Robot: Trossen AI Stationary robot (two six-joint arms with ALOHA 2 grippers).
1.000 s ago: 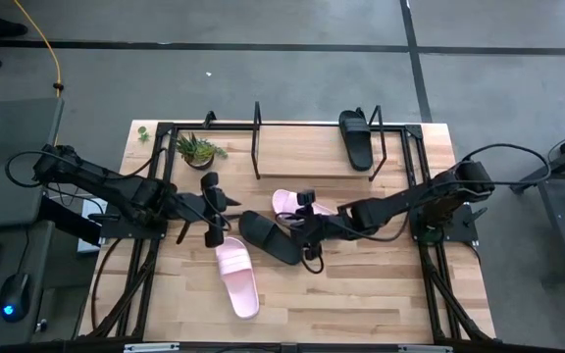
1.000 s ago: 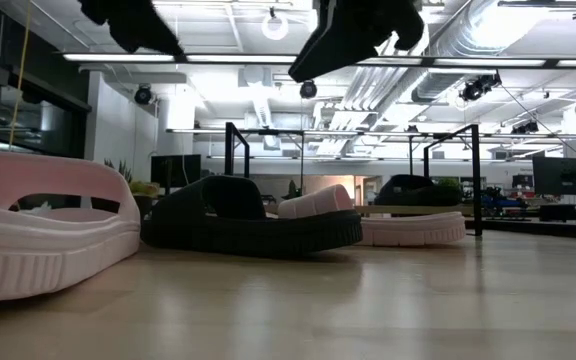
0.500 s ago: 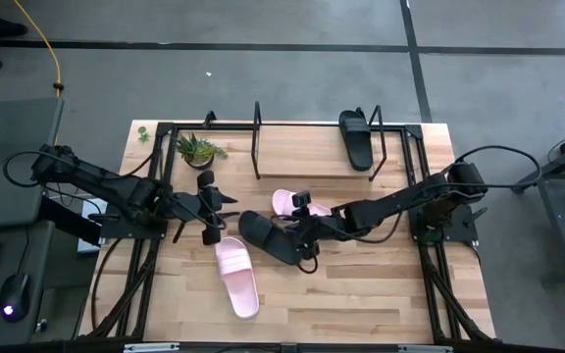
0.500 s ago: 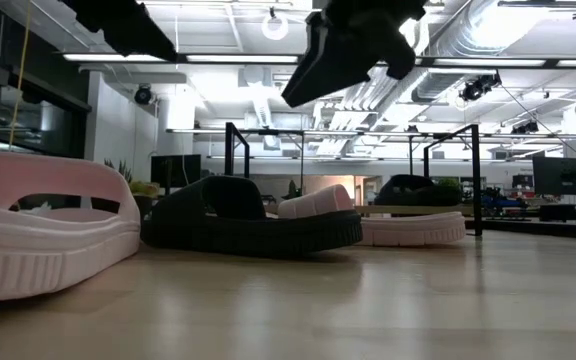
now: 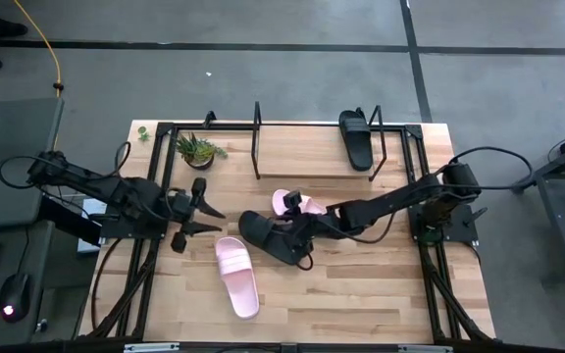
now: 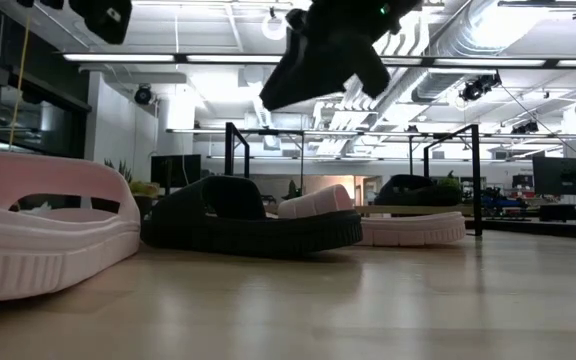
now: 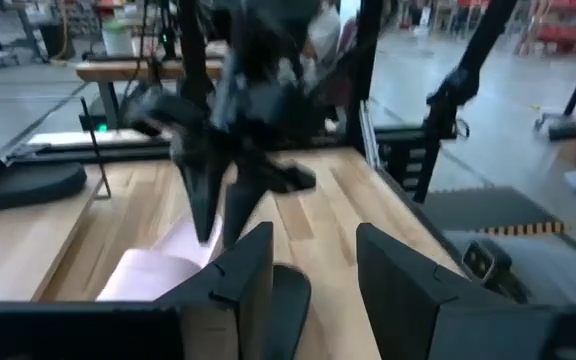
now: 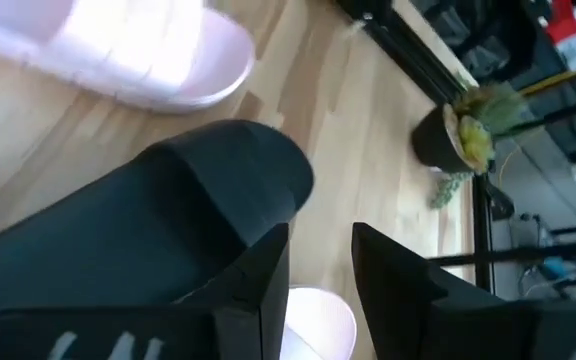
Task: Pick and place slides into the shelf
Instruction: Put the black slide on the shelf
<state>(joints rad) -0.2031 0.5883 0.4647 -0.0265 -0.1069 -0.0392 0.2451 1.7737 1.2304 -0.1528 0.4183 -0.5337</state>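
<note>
A black slide (image 5: 266,238) lies on the table between a pink slide (image 5: 236,277) nearer the near edge and a second pink slide (image 5: 298,203) partly under the right arm. Another black slide (image 5: 356,137) rests sole-down on the shelf's board (image 5: 307,154). My right gripper (image 5: 300,233) hangs open above the table's black slide, its fingers over the strap (image 8: 223,185), clear of it in the low view (image 6: 323,55). My left gripper (image 5: 204,218) is open too, left of the slides and above the table.
A small potted plant (image 5: 199,149) stands at the shelf's left end. The shelf's black rods (image 5: 257,137) rise along the far side. Bare wood (image 5: 381,284) lies on the near right of the table.
My right gripper has moved toward the table's left, over the black slide, and stayed open. My left gripper has drawn back toward the left edge and risen a little. The slides have stayed put.
</note>
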